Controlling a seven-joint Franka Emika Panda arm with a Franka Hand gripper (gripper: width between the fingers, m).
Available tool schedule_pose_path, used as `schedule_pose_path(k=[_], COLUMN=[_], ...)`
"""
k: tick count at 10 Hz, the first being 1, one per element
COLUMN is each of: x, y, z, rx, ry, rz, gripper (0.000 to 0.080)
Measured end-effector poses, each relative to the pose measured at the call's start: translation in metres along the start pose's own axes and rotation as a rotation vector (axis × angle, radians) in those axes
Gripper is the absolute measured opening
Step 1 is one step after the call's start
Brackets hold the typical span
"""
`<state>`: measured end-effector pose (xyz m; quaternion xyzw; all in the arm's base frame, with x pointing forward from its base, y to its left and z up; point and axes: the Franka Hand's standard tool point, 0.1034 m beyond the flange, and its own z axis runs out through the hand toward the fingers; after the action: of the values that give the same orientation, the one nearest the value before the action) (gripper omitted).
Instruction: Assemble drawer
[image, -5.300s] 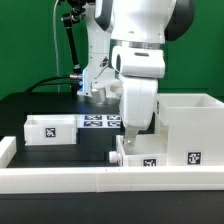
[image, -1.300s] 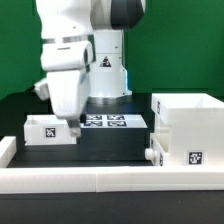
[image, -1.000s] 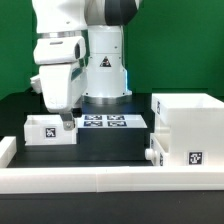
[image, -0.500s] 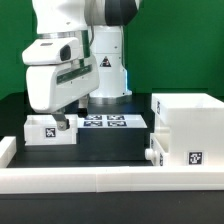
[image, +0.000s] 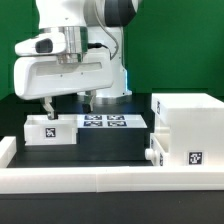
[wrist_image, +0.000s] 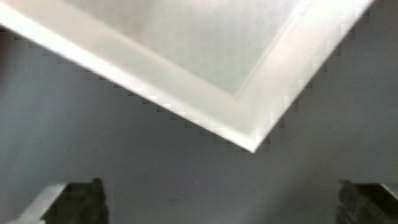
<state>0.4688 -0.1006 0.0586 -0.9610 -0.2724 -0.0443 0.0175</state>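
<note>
1. Right at the front, we have the low rim wall running across the table.
2. Just behind it, on the exterior view's right, stands the drawer's casing. One tray appears to be slotted in low, its knob poking out.
3. Further left, the loose tray lies flat beside the marker board.
4. Above it hovers the gripper, fingers spread wide and holding nothing.
5. The wrist view shows us only a corner of the loose tray below.
6. The danger, we judge, is coming down off-centre: a fingertip could land on the wall, or closing could twist the tray away.
</note>
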Motion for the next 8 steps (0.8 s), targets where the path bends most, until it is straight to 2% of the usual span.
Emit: schedule_pose_path(k=[5, 6, 8], x=[0.000, -0.008, -0.019], y=[-0.003, -0.005, -0.014], z=[0.001, 0.001, 0.003], rx=[0.011, 0.015, 0.019], ry=[0.004, -0.002, -0.016], rz=[0.309, 0.430, 0.500], gripper=[0.0648, 0.0648, 0.0648])
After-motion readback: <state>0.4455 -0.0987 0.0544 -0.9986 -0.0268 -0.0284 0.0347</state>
